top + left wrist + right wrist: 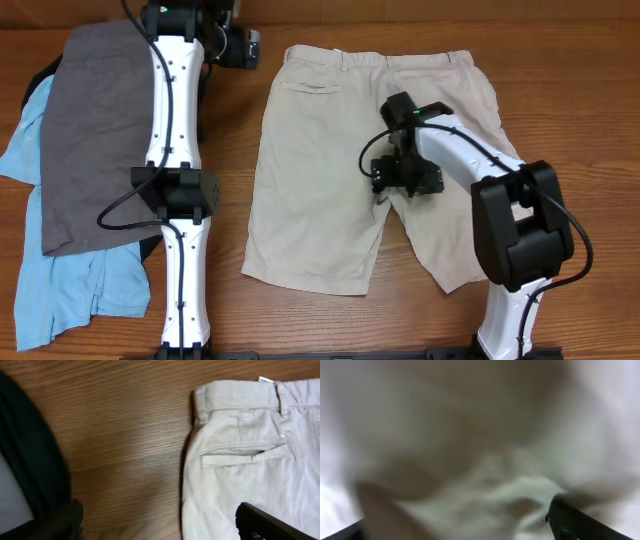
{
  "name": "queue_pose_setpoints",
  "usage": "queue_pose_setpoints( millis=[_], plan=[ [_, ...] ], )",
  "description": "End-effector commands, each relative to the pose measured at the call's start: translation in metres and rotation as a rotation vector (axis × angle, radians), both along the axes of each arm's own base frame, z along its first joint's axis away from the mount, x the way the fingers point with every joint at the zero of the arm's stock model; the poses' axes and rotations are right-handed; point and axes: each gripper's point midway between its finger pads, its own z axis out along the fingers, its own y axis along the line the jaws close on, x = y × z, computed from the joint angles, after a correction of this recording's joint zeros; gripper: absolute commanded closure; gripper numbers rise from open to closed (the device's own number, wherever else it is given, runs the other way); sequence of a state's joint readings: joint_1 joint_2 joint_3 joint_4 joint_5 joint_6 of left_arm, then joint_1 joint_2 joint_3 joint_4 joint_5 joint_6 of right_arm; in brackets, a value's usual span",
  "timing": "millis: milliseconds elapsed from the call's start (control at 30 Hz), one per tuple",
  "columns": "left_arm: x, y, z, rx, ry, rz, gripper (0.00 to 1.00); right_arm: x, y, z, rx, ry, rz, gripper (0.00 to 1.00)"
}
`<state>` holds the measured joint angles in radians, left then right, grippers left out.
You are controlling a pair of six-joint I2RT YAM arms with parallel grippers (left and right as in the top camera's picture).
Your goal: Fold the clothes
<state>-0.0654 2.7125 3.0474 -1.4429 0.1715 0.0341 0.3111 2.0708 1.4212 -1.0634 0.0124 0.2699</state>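
the jaws of the right gripper stand wide apart, and its two fingers show only in the lower corners of the right wrist view; between them is pale, bunched fabric, very near and blurred, and the jaws are not closed on it. this gripper is low on the beige shorts, at the crotch where the two legs part. the jaws of the left gripper are also wide apart and they hold nothing; one dark finger is seen in the lower right corner of the left wrist view, above the fabric of the shorts. this gripper is at the far side of the tabletop, just beside the corner of the waistband, over bare wood and not touching the shorts. the shorts lie flat and spread out in the middle of the tabletop, the waistband at the far edge and both legs pointing to the bases of the arms. the back pocket faces up, and its slit is clear in the left wrist view. the right arm passes over one leg. the left arm lies straight along the tabletop, between the shorts and a pile of other clothes. in this pile a grey garment is on top, a light-blue garment is under it, and a black garment shows at the far edge
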Motion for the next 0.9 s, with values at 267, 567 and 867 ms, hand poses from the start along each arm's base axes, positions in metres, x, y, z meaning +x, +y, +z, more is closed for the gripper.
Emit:
queue_pose_setpoints(
  millis=[267,567,867],
  plan=[
    [-0.004,-0.049,0.003,0.027,-0.039,-0.168,0.00,-0.016,-0.144,-0.033,-0.085,0.076,-0.327,0.00],
    [0.004,-0.092,-0.032,-0.074,-0.037,-0.309,0.00,0.018,-0.191,-0.001,0.187,-0.055,-0.419,0.00],
    [0.013,-0.152,-0.068,-0.183,-0.097,-0.431,0.00,0.079,-0.156,0.142,0.218,-0.339,-0.270,0.00]
  ],
)
